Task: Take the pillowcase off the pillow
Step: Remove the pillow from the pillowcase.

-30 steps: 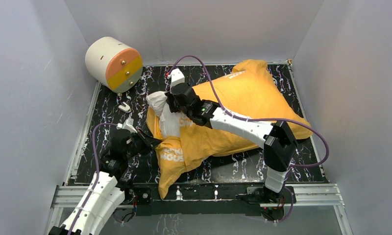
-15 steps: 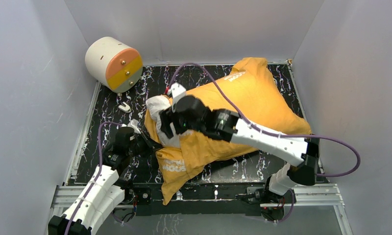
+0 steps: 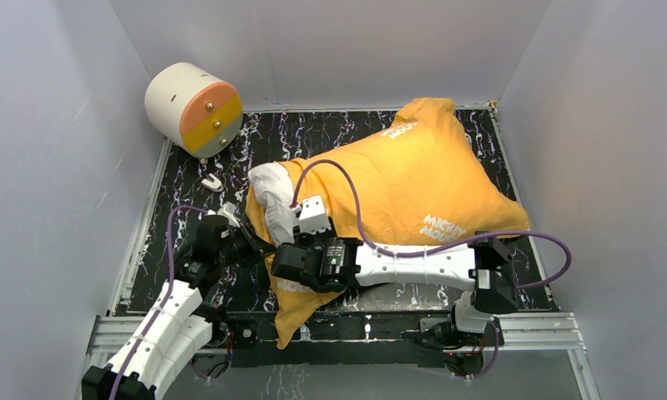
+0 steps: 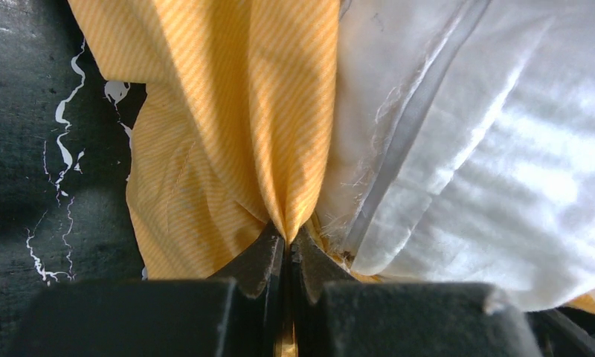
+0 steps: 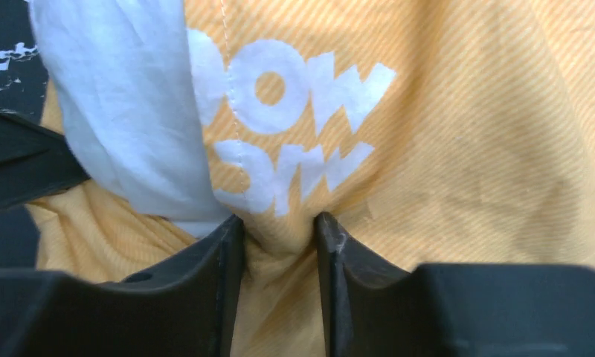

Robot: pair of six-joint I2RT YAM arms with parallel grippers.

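The orange-yellow pillowcase [image 3: 397, 179] with white lettering lies across the table and still covers most of the pillow. A white corner of the pillow [image 3: 273, 187] sticks out of its left opening. My left gripper [image 3: 251, 244] is shut on the pillowcase's open edge; the left wrist view shows the jaws [image 4: 287, 242] pinching a fold of orange fabric [image 4: 235, 134] beside the white pillow [image 4: 488, 149]. My right gripper [image 3: 278, 265] sits low on the near-left part of the pillowcase. In the right wrist view [image 5: 278, 230] orange fabric [image 5: 465, 149] is bunched between its fingers, next to white pillow cloth [image 5: 123, 111].
A cream cylinder [image 3: 193, 107] with an orange-yellow end leans at the back left corner. A small white piece [image 3: 211, 181] lies on the black marbled table [image 3: 188, 225]. Grey walls enclose three sides. The right arm's purple cable loops over the pillowcase.
My right gripper left the pillow's white corner and swung toward the near edge, down onto the pillowcase's near-left part. The pillowcase has settled flatter. My left gripper has kept its hold.
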